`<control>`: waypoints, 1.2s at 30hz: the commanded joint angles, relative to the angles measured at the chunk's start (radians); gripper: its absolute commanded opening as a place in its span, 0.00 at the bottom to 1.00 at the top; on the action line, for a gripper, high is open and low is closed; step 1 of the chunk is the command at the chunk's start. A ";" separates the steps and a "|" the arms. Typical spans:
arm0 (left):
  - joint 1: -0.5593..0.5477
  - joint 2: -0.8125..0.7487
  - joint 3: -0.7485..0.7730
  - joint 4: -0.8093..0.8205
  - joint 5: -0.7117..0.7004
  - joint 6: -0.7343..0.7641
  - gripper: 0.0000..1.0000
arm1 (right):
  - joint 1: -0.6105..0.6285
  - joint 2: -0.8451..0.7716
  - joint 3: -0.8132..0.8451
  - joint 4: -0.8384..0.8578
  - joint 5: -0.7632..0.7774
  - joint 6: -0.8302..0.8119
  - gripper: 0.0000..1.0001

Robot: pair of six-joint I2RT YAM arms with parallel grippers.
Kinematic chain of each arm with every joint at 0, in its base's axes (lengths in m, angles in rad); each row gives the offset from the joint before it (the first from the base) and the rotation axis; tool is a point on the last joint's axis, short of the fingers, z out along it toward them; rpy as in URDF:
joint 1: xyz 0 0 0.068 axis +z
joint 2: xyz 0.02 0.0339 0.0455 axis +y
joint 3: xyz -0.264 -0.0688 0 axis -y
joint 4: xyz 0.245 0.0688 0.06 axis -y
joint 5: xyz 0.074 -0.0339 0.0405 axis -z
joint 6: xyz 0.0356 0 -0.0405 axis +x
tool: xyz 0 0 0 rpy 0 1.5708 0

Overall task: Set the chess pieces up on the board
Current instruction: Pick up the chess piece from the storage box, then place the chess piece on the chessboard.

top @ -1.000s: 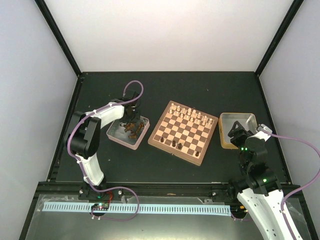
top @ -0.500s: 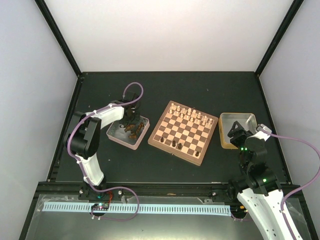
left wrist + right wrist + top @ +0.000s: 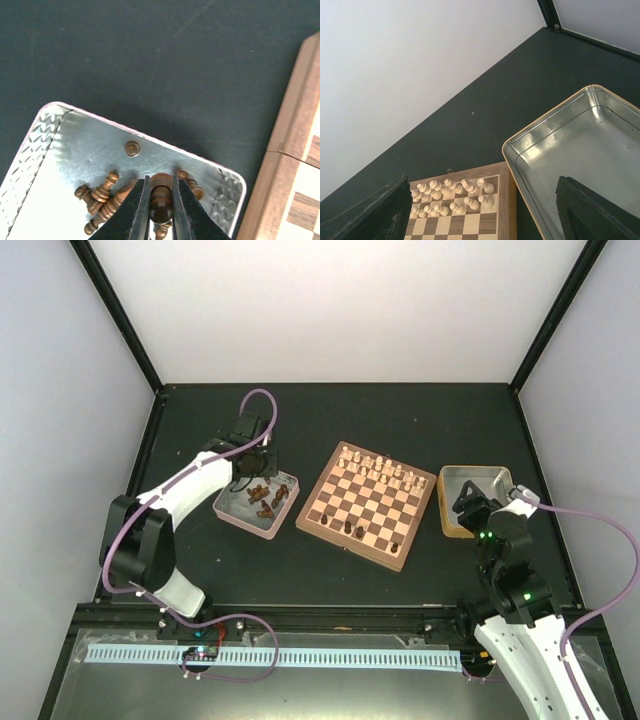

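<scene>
From above, the left gripper [image 3: 262, 462] hangs over the far end of the left tray [image 3: 232, 512]. Its fingers are too small to make out there. The left wrist view shows them pinched tight on one dark piece [image 3: 161, 202], over the other dark pieces [image 3: 100, 192] lying in the tray. Only the top view shows the whole board [image 3: 368, 505], in the middle of the table [image 3: 400, 420], with a few dark men [image 3: 347, 528] on its near side. The right gripper [image 3: 470, 502] is by the right tray [image 3: 478, 480], fingers spread wide, holding nothing. Its wrist view shows the white pieces [image 3: 452, 195] in two rows.
</scene>
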 commanded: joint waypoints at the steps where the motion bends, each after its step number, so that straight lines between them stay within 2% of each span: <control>1: -0.050 -0.040 0.014 -0.033 0.058 0.061 0.09 | 0.005 0.011 -0.008 0.032 -0.011 0.008 0.80; 5: -0.146 -0.053 0.065 -0.058 0.083 0.084 0.10 | 0.005 0.007 -0.009 0.029 -0.005 0.014 0.80; 8: -0.262 -0.023 0.131 -0.074 0.099 0.090 0.11 | 0.004 -0.001 -0.011 0.022 0.006 0.019 0.80; 18: -0.547 0.249 0.390 -0.128 0.129 0.060 0.12 | 0.005 -0.051 -0.006 -0.026 0.054 0.032 0.80; 28: -0.700 0.500 0.608 -0.197 0.204 0.015 0.14 | 0.005 -0.105 -0.011 -0.058 0.103 0.046 0.80; 34: -0.719 0.556 0.633 -0.208 0.213 0.008 0.15 | 0.005 -0.105 -0.011 -0.066 0.106 0.043 0.80; 36: -0.720 0.567 0.630 -0.194 0.273 0.029 0.15 | 0.005 -0.107 -0.012 -0.066 0.106 0.047 0.80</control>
